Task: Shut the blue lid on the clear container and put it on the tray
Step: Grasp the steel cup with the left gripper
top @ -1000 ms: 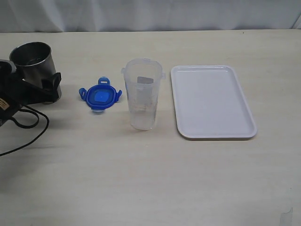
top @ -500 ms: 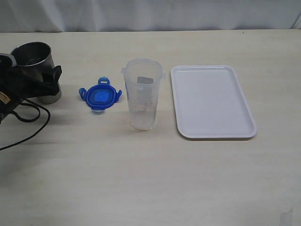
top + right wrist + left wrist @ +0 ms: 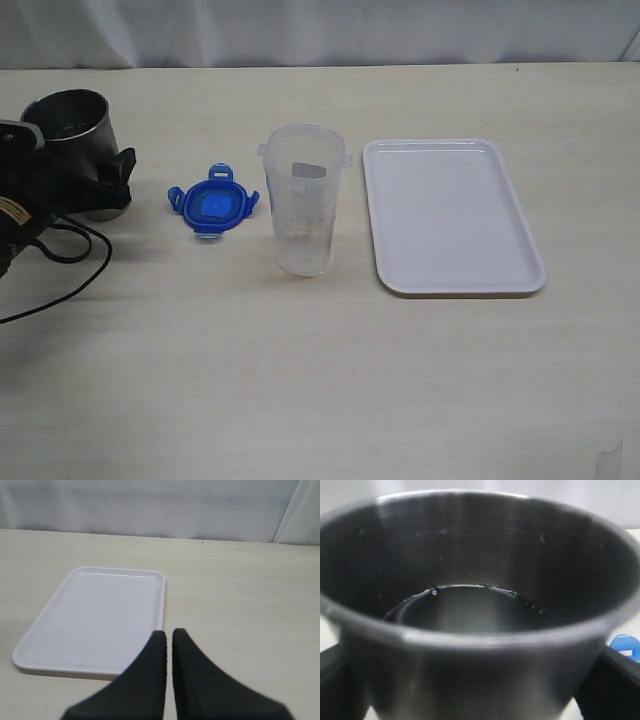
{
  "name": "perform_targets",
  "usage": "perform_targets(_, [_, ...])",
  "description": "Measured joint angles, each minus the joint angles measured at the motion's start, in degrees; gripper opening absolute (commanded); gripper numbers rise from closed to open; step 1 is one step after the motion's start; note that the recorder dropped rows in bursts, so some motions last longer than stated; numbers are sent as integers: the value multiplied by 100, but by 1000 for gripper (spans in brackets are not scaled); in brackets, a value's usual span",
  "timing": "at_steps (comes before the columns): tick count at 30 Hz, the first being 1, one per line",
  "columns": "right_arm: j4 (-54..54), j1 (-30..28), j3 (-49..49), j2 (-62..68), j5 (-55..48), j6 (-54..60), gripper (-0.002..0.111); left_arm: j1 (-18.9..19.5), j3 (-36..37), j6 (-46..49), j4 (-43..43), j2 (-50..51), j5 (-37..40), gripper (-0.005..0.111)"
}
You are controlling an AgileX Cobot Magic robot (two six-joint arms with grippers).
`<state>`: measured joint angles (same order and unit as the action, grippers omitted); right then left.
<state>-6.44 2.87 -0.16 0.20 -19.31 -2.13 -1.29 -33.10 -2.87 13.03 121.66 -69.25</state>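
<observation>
The blue lid [image 3: 213,203] lies flat on the table, left of the clear container [image 3: 303,200], which stands upright and uncovered. The white tray [image 3: 452,215] lies right of the container with nothing on it. My left gripper [image 3: 75,165] is open at the far left, its fingers [image 3: 615,690] on either side of a steel cup [image 3: 72,140] with a sliver of table showing beside one finger. A bit of the blue lid [image 3: 625,646] peeks past the cup. My right gripper [image 3: 169,633] is shut on nothing, hovering near the tray [image 3: 95,615]; it is outside the exterior view.
The steel cup [image 3: 480,605] fills the left wrist view and hides most of the table beyond. A black cable [image 3: 60,270] trails from the left arm across the table. A white curtain runs along the table's far edge.
The left gripper shifted slightly around the steel cup, first up and then back down; the cup, lid, container and tray stayed put.
</observation>
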Motion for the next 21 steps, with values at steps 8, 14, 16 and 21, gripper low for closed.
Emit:
perform_targets(8, [0,0,0,0,0,0,4,0,-93,5,0,9,0,86])
perform_targets(14, [0,0,0,0,0,0,4,0,-151,5,0,9,0,86])
perform_targets(16, [0,0,0,0,0,0,4,0,-151,5,0,9,0,86])
perform_targets(21, [0,0,0,0,0,0,4,0,-208,-6,0,9,0,86])
